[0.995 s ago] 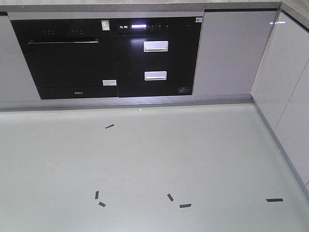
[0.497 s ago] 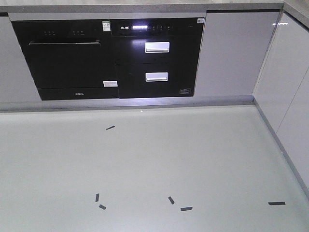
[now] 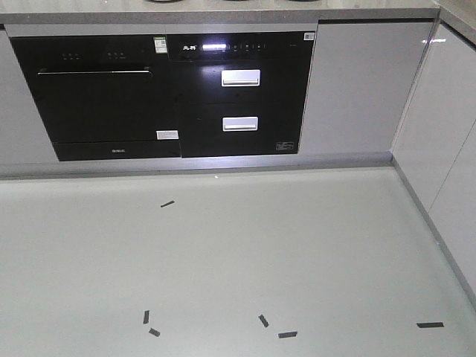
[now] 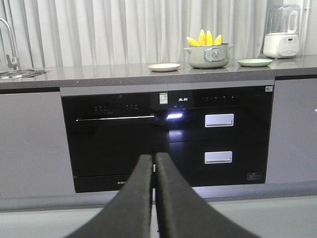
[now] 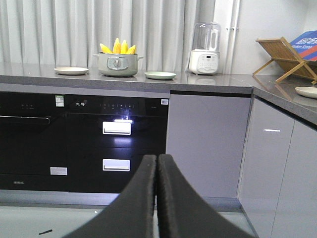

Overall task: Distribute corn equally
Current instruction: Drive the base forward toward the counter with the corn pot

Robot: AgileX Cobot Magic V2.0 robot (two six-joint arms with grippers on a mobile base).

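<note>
Several yellow corn (image 4: 203, 38) cobs stand upright in a grey-green pot (image 4: 208, 55) on the far counter, also seen in the right wrist view as corn (image 5: 118, 47) in the pot (image 5: 117, 65). A cream plate (image 4: 164, 67) lies left of the pot and a pale green plate (image 4: 254, 62) right of it. My left gripper (image 4: 154, 157) is shut and holds nothing, well short of the counter and below its level. My right gripper (image 5: 157, 158) is likewise shut and holds nothing. The front view shows no arm, no corn.
A black built-in oven and drawer unit (image 3: 178, 93) fills the cabinet front under the counter. A white blender (image 5: 205, 49), a wooden rack (image 5: 285, 59) and another plate (image 5: 307, 91) stand on the right. A sink tap (image 4: 7, 44) is at the left. Tape marks (image 3: 167, 203) dot the floor.
In the front view the cabinets and the floor tape marks have slid lower in the frame, and the counter's top edge now shows more.
</note>
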